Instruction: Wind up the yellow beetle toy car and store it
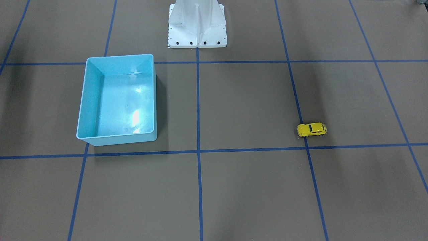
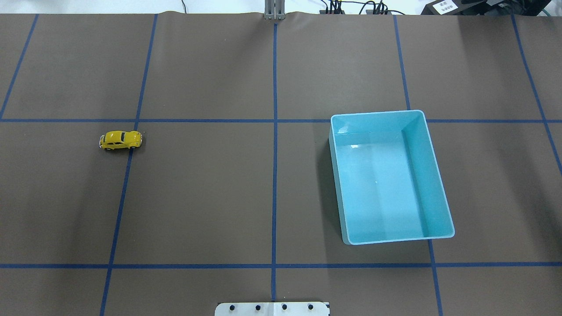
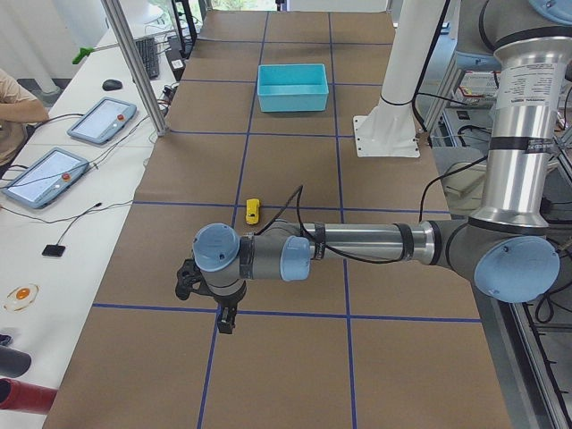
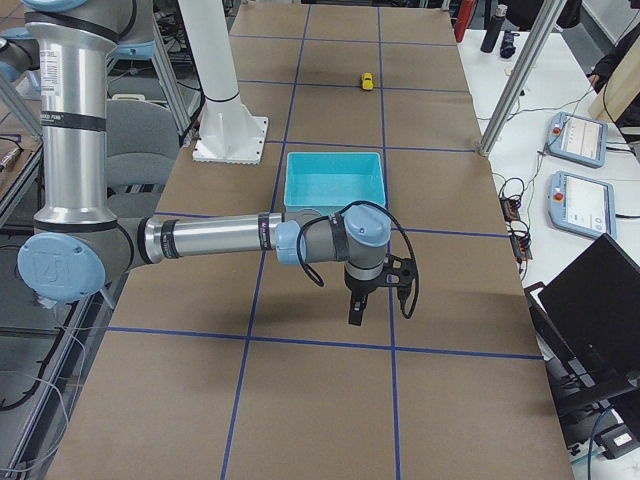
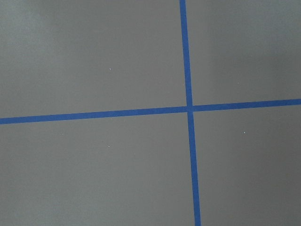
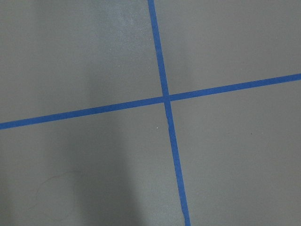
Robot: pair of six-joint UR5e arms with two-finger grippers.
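Observation:
The yellow beetle toy car [image 1: 311, 129] [image 2: 120, 140] stands on its wheels on the brown table, on a blue tape line on the robot's left side. It also shows small in the side views [image 3: 253, 211] [image 4: 367, 80]. The empty light-blue bin [image 1: 117, 100] [image 2: 386, 184] [image 3: 291, 87] [image 4: 334, 178] sits on the robot's right side. My left gripper [image 3: 226, 317] hangs above the table, well short of the car, toward the table's left end. My right gripper [image 4: 356, 310] hangs beyond the bin, toward the right end. I cannot tell whether either is open or shut. Both wrist views show only table and tape.
The white robot pedestal [image 1: 197, 23] [image 2: 272, 308] stands at the table's robot side. A metal post [image 3: 134, 63], tablets [image 3: 103, 121] and a person's arm [image 3: 13, 103] border the operators' side. A laptop [image 4: 600, 300] sits off the right end.

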